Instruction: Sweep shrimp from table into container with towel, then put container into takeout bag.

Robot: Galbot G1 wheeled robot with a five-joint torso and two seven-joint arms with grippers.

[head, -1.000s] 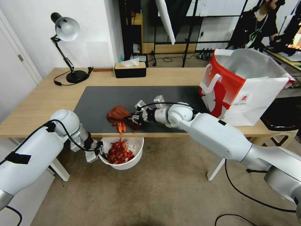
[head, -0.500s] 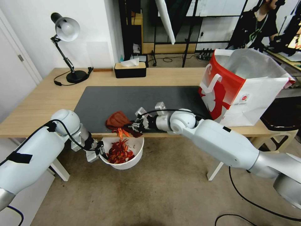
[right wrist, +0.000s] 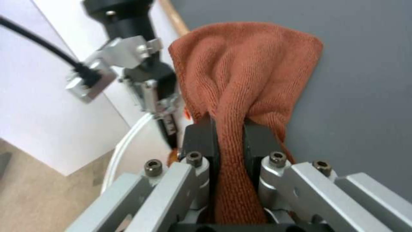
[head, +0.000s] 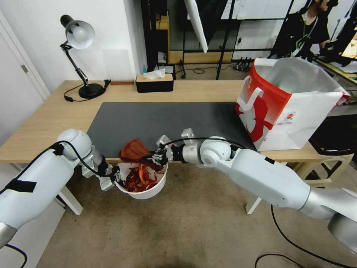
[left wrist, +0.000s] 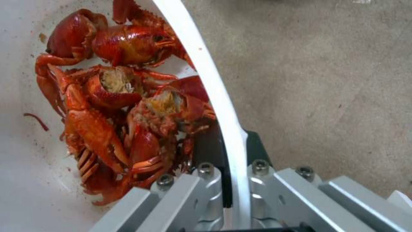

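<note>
The white container [head: 150, 190] hangs just below the table's [head: 48, 115] front edge, held by its rim in my shut left gripper [head: 114, 178]. Red-orange shrimp [head: 137, 178] are heaped inside it; the left wrist view shows the shrimp [left wrist: 124, 106] against the container rim [left wrist: 214, 96], with my left gripper [left wrist: 234, 180] clamped on that rim. My right gripper [head: 155, 156] is shut on the rust-red towel [head: 134, 149], which lies at the mat's front edge, overhanging the container. The right wrist view shows the towel [right wrist: 240, 77] pinched in my right gripper [right wrist: 229, 141]. The takeout bag [head: 286, 104] stands open at the table's right end.
A dark grey mat [head: 163, 119] covers the table's middle. A black tissue box [head: 154, 82] and a desk lamp [head: 80, 56] stand along the far edge. Hard floor lies below the container.
My right gripper dragged the towel toward the table's front edge, and the last shrimp went off the mat into the container. The left arm held the container under the edge.
</note>
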